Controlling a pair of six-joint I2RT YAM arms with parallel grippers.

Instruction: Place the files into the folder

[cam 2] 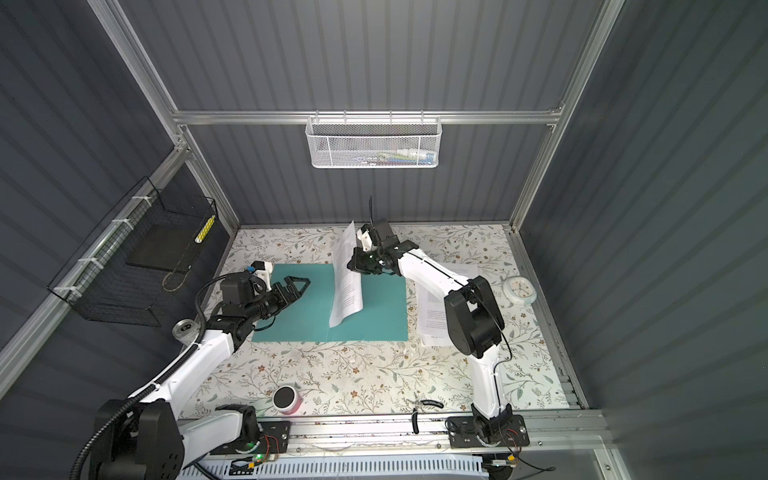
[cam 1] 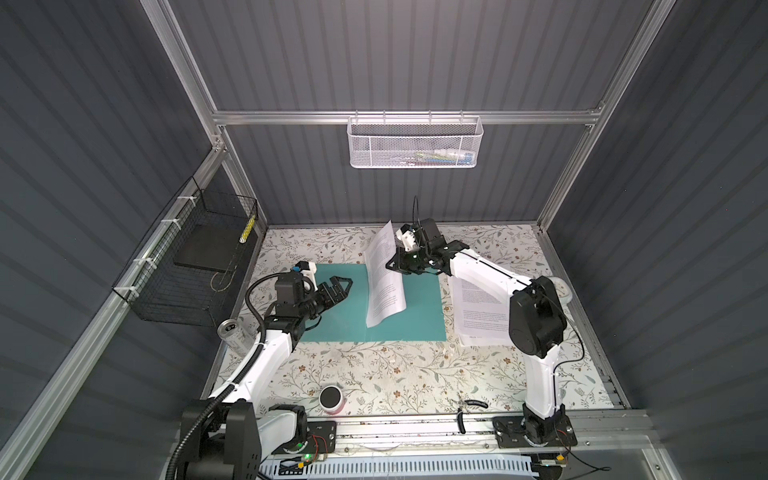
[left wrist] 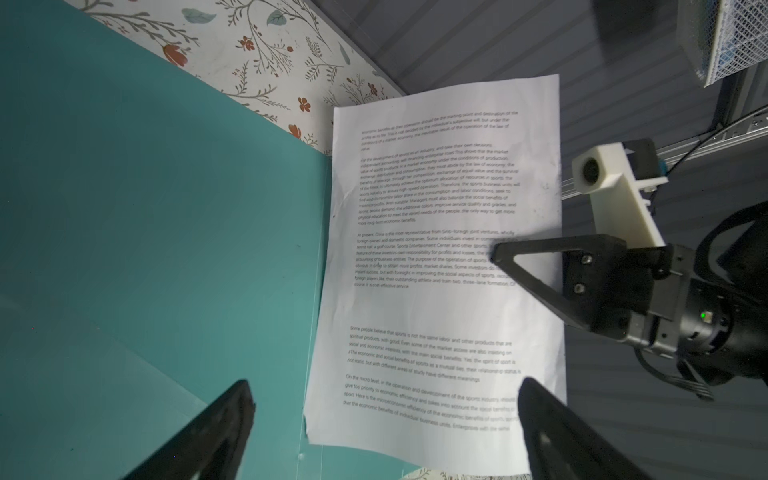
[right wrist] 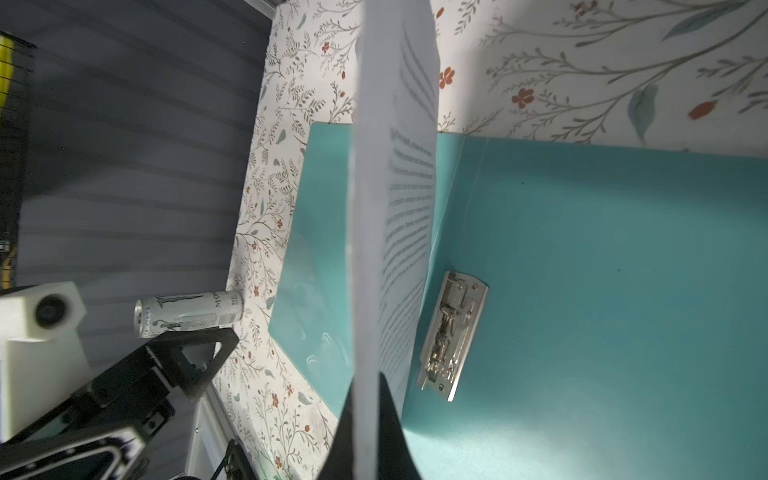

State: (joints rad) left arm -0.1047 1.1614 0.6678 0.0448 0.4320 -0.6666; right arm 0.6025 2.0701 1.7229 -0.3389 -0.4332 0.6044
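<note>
Folder [cam 1: 419, 303] [cam 2: 382, 307]: teal, lying open and flat on the flowered table [cam 1: 374, 374], both halves spread, in the middle of the far part. Metal clip [right wrist: 453, 332]: fixed to the inside of the folder's right half, just beside the middle fold, with no paper under it. Sheet [cam 1: 384, 282] [cam 2: 347, 286] [left wrist: 436, 291] [right wrist: 386, 208]: one white page of black print, held nearly upright above the folder's middle fold and bowed. Its lower corner reaches down to the folder, but whether it touches cannot be told. Right gripper [cam 1: 390, 266] [cam 2: 352, 264]: reaches in from the right, jaws closed on the right-hand edge of the sheet about halfway up. Left gripper [cam 1: 347, 289] [cam 2: 305, 286]: over the folder's left half, jaws spread wide and holding nothing, pointed at the printed face of the sheet and apart from it. Stack of sheets [cam 1: 478, 307] [cam 2: 432, 320]: more printed pages, flat on the table just beside the folder's right edge, partly hidden under the right arm. Can [cam 1: 232, 332] [right wrist: 187, 311]: silver, upright at the table's left edge, near the folder's left side.
</note>
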